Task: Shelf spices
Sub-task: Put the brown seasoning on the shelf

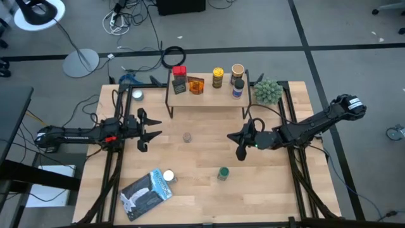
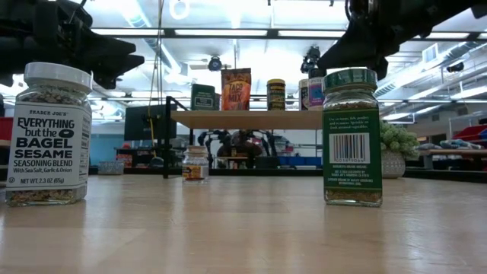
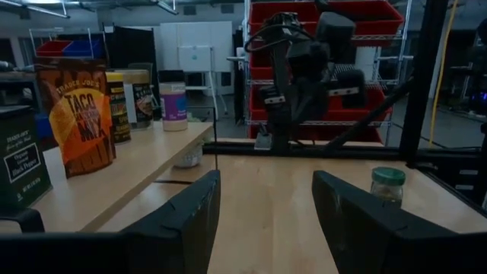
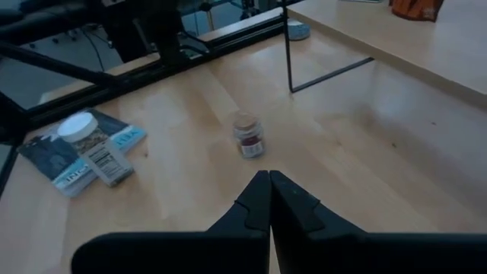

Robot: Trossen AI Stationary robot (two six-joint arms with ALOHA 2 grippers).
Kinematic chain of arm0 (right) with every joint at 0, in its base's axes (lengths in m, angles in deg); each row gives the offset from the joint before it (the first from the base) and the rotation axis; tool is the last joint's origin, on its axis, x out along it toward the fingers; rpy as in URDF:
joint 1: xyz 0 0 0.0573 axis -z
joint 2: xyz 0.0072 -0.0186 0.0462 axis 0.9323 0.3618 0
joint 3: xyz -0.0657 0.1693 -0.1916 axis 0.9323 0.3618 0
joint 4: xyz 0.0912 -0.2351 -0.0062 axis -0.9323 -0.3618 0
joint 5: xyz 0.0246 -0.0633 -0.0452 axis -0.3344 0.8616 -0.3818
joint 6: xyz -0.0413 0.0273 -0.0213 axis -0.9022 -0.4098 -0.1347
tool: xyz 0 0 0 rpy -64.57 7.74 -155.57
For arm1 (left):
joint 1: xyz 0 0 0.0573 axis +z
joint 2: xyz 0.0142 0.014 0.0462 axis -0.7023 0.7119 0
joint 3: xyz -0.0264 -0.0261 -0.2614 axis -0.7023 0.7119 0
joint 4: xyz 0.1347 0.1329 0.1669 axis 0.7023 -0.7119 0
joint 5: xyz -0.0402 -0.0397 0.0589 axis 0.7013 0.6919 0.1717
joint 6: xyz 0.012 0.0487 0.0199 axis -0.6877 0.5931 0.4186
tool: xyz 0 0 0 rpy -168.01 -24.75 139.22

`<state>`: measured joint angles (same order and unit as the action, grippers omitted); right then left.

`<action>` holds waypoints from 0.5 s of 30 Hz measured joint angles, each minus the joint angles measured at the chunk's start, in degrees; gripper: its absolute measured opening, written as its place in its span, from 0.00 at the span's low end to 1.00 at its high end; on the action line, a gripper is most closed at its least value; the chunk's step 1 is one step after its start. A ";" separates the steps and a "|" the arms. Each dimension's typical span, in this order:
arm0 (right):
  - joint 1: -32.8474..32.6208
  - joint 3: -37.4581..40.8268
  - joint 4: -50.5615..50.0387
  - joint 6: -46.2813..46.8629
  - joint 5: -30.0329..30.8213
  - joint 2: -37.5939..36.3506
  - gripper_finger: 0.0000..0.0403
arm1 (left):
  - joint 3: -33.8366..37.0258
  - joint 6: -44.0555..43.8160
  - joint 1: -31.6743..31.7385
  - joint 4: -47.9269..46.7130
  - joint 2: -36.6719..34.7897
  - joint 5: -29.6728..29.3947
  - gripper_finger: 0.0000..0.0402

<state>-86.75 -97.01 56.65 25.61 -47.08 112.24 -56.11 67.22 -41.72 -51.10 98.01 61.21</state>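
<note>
The shelf (image 1: 207, 96) stands at the table's far middle on thin black legs. On its board stand a red-lidded dark tin (image 1: 179, 81), an orange packet (image 1: 195, 84), a yellow jar (image 1: 218, 77) and two more jars (image 1: 237, 79). Upright on the tabletop are a small jar (image 1: 187, 137), a green-lidded jar (image 1: 223, 173) and a white-lidded seasoning jar (image 1: 168, 176). My left gripper (image 1: 155, 128) hovers open at the left, level, with nothing between its fingers (image 3: 183, 221). My right gripper (image 1: 231, 135) hovers shut and empty right of the small jar (image 4: 248, 135), slanting down.
A flat blue-grey packet (image 1: 147, 193) lies near the front left beside the white-lidded jar. A small round tin (image 1: 137, 95) sits left of the shelf, and a spiky green plant (image 1: 268, 90) to its right. The small jar stands between the two grippers.
</note>
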 joint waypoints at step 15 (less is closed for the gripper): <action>-2.07 -2.41 -9.58 4.23 1.72 0.43 0.00 | 0.00 -0.16 0.00 0.40 -0.02 -0.02 0.53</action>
<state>-88.83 -99.43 47.06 29.84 -45.36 112.67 -56.11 67.07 -41.72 -50.69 97.99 61.19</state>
